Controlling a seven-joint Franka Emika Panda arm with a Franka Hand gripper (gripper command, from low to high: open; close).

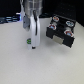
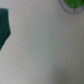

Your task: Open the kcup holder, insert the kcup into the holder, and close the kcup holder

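Exterior view: pale table (image 1: pixel 20 67) bearing a black pod holder (image 1: pixel 61 33) toward the exterior view's right, a pale handle on its front and round slots showing on top. White arm (image 1: pixel 32 22) reaching down near centre, gripper (image 1: pixel 33 47) close above the table; jaws too blurred to judge apart or together. Green-topped pod (image 1: pixel 28 39) just beside the gripper, well apart from the holder.

Wrist view: green-topped pod (image 2: pixel 73 4) at the frame edge on bare table (image 2: pixel 45 50); dark green shape (image 2: pixel 4 27) at another edge, unidentifiable.
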